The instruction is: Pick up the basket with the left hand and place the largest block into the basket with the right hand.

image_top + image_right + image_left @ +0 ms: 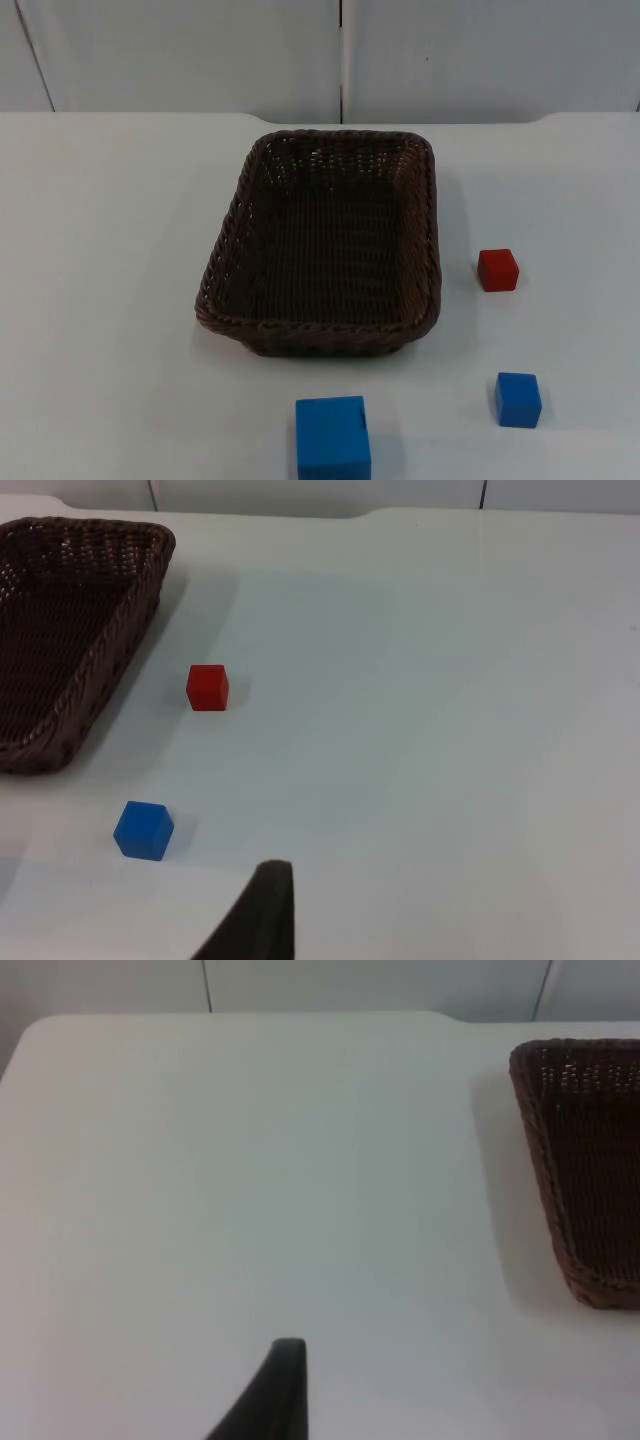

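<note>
Two blocks, the small blue block [333, 437] included, lie beyond the right end effector [262, 920]; finger state unclear.

Top view looks down on table [100, 300], wrist views low, sharing basket [330, 240]

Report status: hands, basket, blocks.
Left hand and right hand waiting above table, nothing held. Wicker basket empty, on the table. Large blue block untouched in front of basket; small blue block and red block to its right.

Red block [497, 270], small blue block [518, 399] (apart)
</note>
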`<state>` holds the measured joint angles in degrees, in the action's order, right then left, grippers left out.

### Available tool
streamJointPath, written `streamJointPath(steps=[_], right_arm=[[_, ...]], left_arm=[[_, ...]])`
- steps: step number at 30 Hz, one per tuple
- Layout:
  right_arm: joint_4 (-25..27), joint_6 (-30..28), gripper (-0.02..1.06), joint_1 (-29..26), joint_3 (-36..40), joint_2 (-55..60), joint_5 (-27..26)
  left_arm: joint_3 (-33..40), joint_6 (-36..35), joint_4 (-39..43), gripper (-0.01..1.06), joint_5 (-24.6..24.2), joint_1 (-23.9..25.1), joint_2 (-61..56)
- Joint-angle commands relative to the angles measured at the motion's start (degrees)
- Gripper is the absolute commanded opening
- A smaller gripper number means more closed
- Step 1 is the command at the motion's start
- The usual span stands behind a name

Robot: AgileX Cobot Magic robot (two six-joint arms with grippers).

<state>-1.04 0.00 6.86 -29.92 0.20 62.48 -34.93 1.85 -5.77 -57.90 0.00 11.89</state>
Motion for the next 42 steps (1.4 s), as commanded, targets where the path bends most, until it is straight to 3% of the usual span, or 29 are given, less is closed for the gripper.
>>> streamJointPath(steps=[1,7,13,21,30,42], right_arm=[[-0.17,0.38,1.05,-0.42,0.42,-0.20,-0.73],[-0.17,0.38,1.05,-0.42,0.42,-0.20,-0.73],[-0.17,0.38,1.05,-0.42,0.42,-0.20,-0.73],[-0.17,0.38,1.05,-0.42,0.42,-0.20,-0.73],[-0.29,0.38,1.05,-0.42,0.42,-0.20,-0.73],[-0.29,0.38,1.05,-0.42,0.42,-0.20,-0.73]], left_arm=[[-0.33,-0.06,-1.25,1.00,1.80,0.09,1.89],[-0.33,1.69,-3.03,1.00,7.33,0.09,7.08],[-0.33,2.64,-3.28,1.00,9.82,0.09,13.27],[-0.58,8.36,-8.91,1.00,14.99,0.09,21.89],[-7.55,12.96,-10.35,1.00,15.22,0.09,32.32],[-16.32,14.13,-13.15,1.00,14.99,0.09,46.84]])
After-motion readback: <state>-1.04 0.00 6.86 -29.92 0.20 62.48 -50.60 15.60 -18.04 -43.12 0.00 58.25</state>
